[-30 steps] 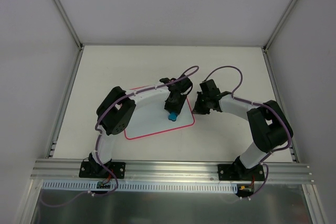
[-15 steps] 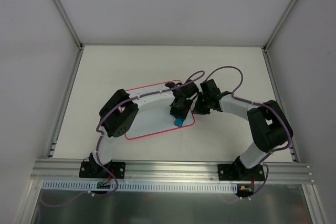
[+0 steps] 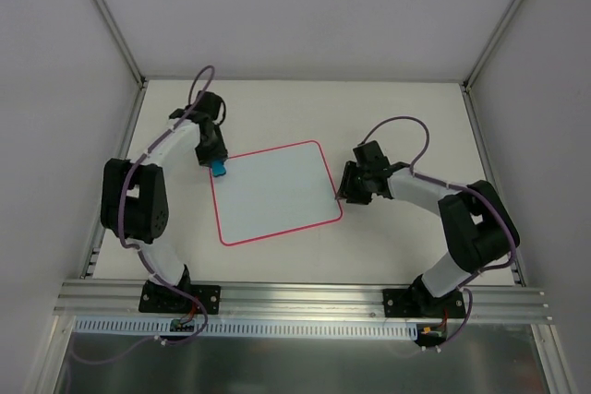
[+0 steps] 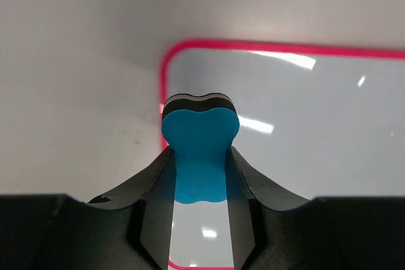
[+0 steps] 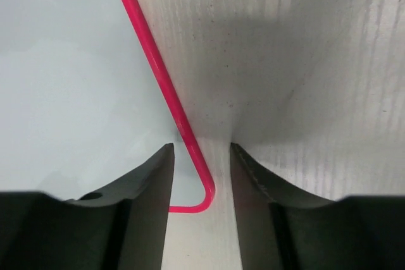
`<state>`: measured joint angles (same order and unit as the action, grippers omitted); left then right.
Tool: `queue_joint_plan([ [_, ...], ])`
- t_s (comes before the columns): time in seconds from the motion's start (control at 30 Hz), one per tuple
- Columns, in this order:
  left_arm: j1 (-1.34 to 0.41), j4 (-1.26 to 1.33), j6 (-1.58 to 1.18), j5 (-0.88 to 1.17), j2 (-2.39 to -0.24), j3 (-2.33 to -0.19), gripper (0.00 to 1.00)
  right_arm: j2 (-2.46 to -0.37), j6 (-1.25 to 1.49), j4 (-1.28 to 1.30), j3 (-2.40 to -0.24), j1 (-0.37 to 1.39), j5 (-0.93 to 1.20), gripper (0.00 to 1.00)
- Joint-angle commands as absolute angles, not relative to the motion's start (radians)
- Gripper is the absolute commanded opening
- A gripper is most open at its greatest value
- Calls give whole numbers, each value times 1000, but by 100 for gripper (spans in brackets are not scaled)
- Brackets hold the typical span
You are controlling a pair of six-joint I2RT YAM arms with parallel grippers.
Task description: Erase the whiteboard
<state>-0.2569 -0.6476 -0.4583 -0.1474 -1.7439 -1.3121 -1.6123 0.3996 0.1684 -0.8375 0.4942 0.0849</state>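
Note:
The whiteboard (image 3: 277,196) lies flat mid-table, white with a red-pink border and no marks showing. My left gripper (image 3: 218,161) is at its far left corner, shut on the blue eraser block (image 3: 220,170). In the left wrist view the eraser (image 4: 200,132) sits between the fingers of the left gripper (image 4: 199,151), over the board's corner (image 4: 174,55). My right gripper (image 3: 343,195) rests at the board's right edge near the near right corner. In the right wrist view its jaws (image 5: 201,147) stand narrowly apart, straddling the red border (image 5: 190,137), gripping nothing.
The beige tabletop (image 3: 388,117) surrounds the board. White enclosure walls with metal frame posts (image 3: 115,39) stand left, right and behind. An aluminium rail (image 3: 305,297) carries both arm bases at the near edge.
My left gripper swept with the eraser from the board's near right area across to its far left corner, uncovering the board. My right gripper stayed at the right edge.

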Motion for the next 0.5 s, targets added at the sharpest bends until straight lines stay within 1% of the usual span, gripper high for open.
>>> queue_joint_plan([
  [0.0, -115, -669, -426, -154, -1744, -1284, 0, -1576, 356, 275, -805, 492, 8, 47],
  [0.07, -43, -655, -417, -132, -1778, -1295, 0, -1552, 345, 287, -807, 492, 6, 57],
  [0.1, 4, -649, -414, -123, -1790, -1302, 0, -1542, 331, 291, -810, 491, 6, 67],
  [0.17, 50, -638, -402, -118, -1834, -1337, 0, -1499, 319, 307, -810, 491, -33, 77],
  [0.2, 72, -638, -396, -126, -1851, -1351, 0, -1485, 304, 311, -811, 492, -38, 84],
  [0.33, 104, -640, -387, -133, -1936, -1416, 0, -1408, 279, 339, -813, 491, -55, 93],
  [0.4, 109, -640, -382, -141, -1963, -1428, 6, -1382, 278, 347, -807, 489, -60, 97],
  [0.47, 113, -640, -382, -138, -1993, -1433, 15, -1352, 269, 351, -805, 486, -66, 99],
])
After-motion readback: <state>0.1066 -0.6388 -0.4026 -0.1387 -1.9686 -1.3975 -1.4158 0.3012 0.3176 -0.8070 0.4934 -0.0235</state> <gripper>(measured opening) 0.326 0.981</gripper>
